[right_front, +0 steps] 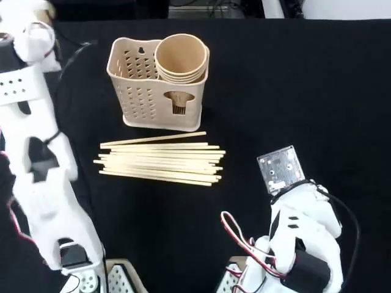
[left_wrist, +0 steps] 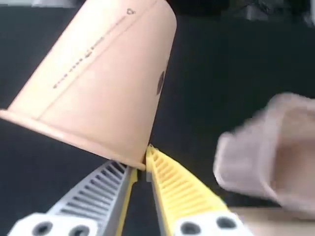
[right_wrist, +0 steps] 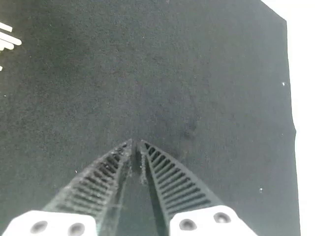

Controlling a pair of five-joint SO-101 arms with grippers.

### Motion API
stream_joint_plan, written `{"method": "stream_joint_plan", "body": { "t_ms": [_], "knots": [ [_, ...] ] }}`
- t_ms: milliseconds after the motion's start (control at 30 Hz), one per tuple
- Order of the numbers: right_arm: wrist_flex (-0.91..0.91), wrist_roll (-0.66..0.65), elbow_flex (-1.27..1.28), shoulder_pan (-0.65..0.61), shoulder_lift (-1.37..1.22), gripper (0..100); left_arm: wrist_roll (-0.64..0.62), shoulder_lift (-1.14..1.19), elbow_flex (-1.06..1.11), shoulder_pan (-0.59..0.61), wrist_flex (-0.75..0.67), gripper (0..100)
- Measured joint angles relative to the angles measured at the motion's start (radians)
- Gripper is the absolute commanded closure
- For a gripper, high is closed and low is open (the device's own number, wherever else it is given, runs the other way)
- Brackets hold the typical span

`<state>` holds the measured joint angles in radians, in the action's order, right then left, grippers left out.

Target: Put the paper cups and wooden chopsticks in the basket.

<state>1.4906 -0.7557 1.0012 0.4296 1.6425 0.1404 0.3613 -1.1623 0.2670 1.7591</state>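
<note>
Upper left of the high frame: the basket (right_front: 137,91) stands upright, a stack of paper cups (right_front: 181,58) nested in its right-hand compartment. The wooden chopsticks (right_front: 160,160) lie in a loose bundle on the black surface (right_front: 293,79) just below it, apart from its wall. My left tool (left_wrist: 142,164) is clamped on the rim of a tilted paper cup (left_wrist: 98,83). My right tool (right_wrist: 136,145), fingers drawn together on nothing, hangs at lower right, where black surface runs on to the frame's right edge.

White arms (right_front: 43,183), ribbed grey-and-yellow left claw (left_wrist: 141,161).
</note>
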Motion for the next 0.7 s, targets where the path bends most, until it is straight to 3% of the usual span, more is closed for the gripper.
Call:
{"method": "stream_joint_plan", "body": {
  "t_ms": [167,333,533,700],
  "knots": [
    [0.000,0.000,0.000,0.000,0.000,98.5,0.137,-0.420,0.428,-0.207,0.000,97],
    [0.000,0.000,0.000,0.000,0.000,98.5,0.262,-0.706,0.620,-0.430,0.000,97],
    [0.000,0.000,0.000,0.000,0.000,98.5,0.463,-0.664,0.632,-0.523,0.000,97],
    [0.000,0.000,0.000,0.000,0.000,98.5,0.582,-0.500,0.496,-0.526,0.000,97]
  ]
}}
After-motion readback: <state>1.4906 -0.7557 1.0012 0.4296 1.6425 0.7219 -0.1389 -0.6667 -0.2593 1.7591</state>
